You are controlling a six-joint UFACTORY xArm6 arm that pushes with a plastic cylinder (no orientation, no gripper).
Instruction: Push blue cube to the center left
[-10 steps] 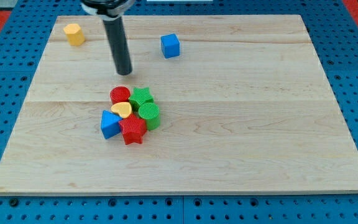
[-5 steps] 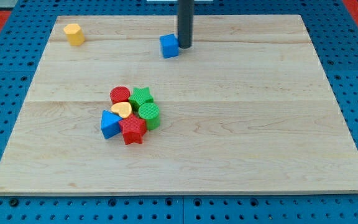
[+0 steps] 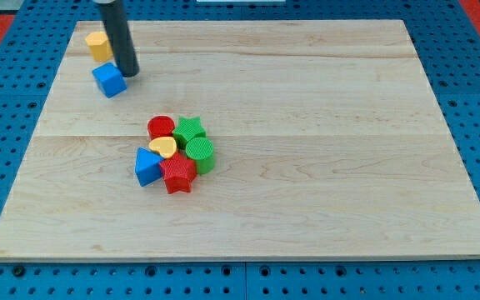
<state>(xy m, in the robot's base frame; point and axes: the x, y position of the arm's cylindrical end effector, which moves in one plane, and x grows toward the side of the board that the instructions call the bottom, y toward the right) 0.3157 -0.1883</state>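
The blue cube [image 3: 108, 80] sits on the wooden board [image 3: 323, 158] near its upper left. My tip [image 3: 128, 73] is at the cube's right side, touching or almost touching it. The dark rod rises from there to the view's top. A yellow block [image 3: 97, 45] stands just above the blue cube, partly behind the rod.
A tight cluster lies left of the board's middle: a red cylinder [image 3: 161, 127], a green star [image 3: 190, 130], a yellow heart [image 3: 164, 147], a green cylinder [image 3: 200, 153], a red star [image 3: 177, 174] and a blue triangular block [image 3: 147, 166].
The blue cube has slid far to the left and a little down, from the top middle to near the yellow block. My tip moved left with it, staying on its right side.
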